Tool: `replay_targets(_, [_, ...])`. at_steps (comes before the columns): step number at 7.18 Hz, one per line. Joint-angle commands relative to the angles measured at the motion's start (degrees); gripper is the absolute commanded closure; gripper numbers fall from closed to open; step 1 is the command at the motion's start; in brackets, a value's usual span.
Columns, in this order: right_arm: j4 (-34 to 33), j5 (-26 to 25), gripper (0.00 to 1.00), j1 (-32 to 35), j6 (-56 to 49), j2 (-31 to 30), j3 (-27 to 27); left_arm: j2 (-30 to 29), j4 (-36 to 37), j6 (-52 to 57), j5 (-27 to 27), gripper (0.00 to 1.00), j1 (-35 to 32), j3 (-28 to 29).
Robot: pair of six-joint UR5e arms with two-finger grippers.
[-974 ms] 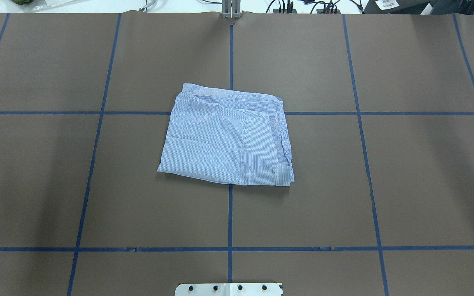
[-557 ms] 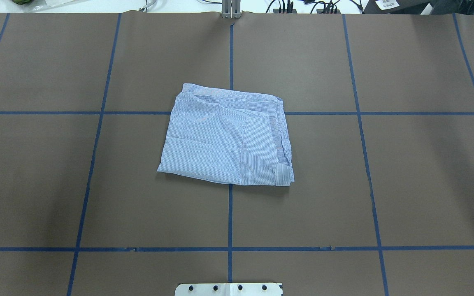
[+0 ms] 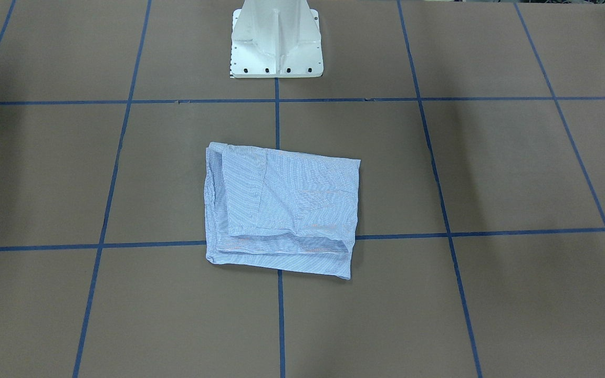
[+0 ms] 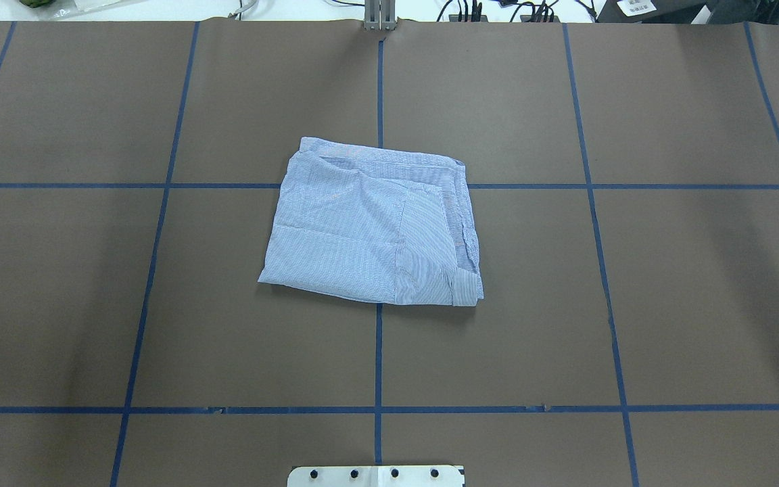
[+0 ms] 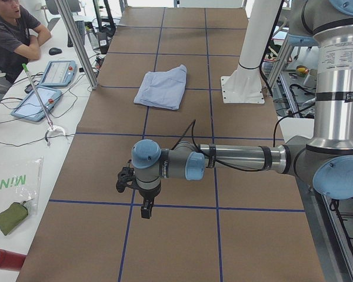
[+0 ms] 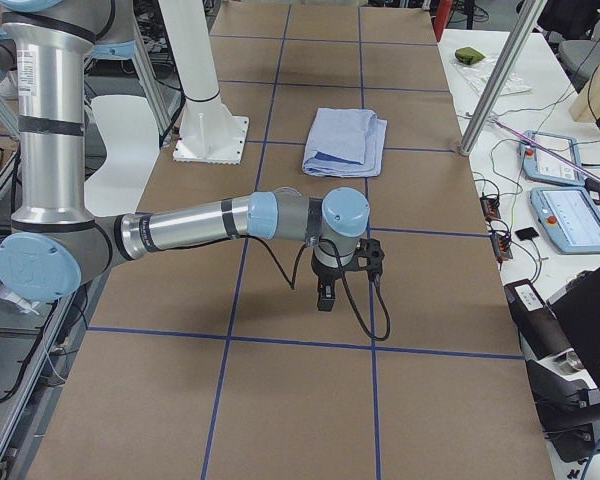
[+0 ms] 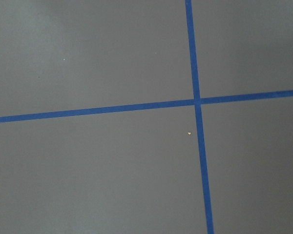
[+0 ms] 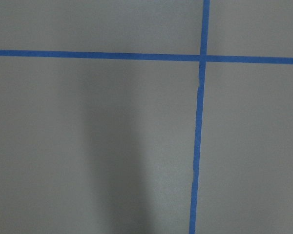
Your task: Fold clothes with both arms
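Light blue, finely striped shirt (image 4: pixel 372 226) lies folded, unmoved, at centre of brown gridded surface (image 4: pixel 667 304); folding looks finished; left end effector (image 5: pixel 146 209) and right end effector (image 6: pixel 326 296) hover well apart, both empty; whether open or closed cannot be told.

Overhead and front-facing views look steeply down from opposite sides, sharing the folded shirt (image 4: pixel 362 230). Side cameras look along the table (image 5: pixel 165 35) from either end; wrist cameras face its taped surface closely.
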Motion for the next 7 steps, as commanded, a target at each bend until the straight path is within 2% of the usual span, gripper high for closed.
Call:
replay_targets(1, [0.15, 0.47, 0.00, 0.23, 0.06, -0.03, 0.07, 0.24, -0.15, 2.12, -0.03, 0.01, 0.00, 0.69])
replay_targets(3, [0.42, 0.47, 0.00, 0.50, -0.03, -0.03, 0.07, 0.15, -0.15, 1.59, -0.12, 0.01, 0.00, 0.16])
replay_targets(4, [0.42, 0.47, 0.00, 0.50, 0.06, -0.21, -0.11, -0.03, -0.15, 1.42, -2.65, 0.01, 0.00, 0.25])
replay_targets(7, [1.12, 0.38, 0.00, 1.37, -0.38, -1.61, -3.09, -0.12, -0.24, 1.41, -3.73, 0.01, 0.00, 0.34])
